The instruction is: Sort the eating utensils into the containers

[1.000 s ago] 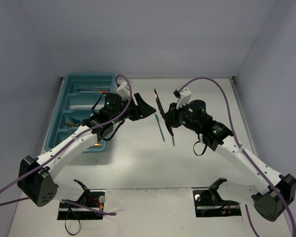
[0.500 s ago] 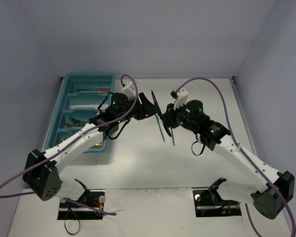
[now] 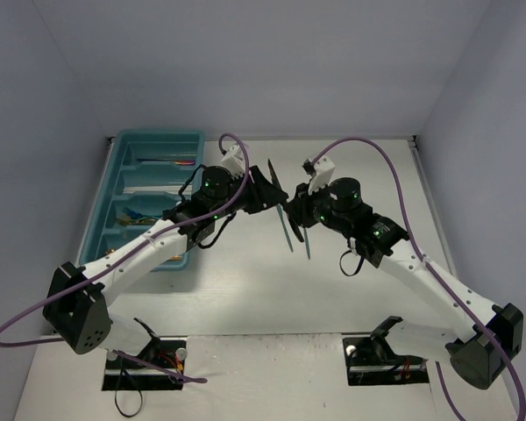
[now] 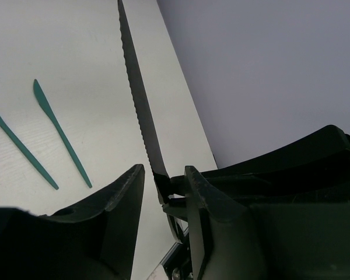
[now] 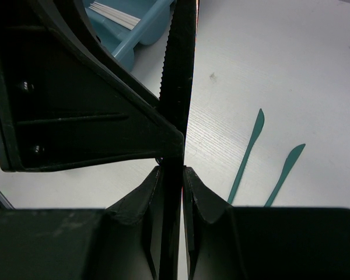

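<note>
Right hand (image 5: 172,172) clamped on black knife (image 5: 179,70); left hand (image 4: 163,171) apart, straddling blade (serrated edge).

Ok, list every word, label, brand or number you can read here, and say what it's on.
None to read: the black knife, the teal tray and the teal knives on the table carry no visible lettering in any view.

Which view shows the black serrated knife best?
Left wrist: the black knife runs almost full length, serrations clear. Right wrist shows it edge-on, pinched in the right gripper, beside the left gripper. Top external shows only a thin dark sliver between both grippers.
</note>
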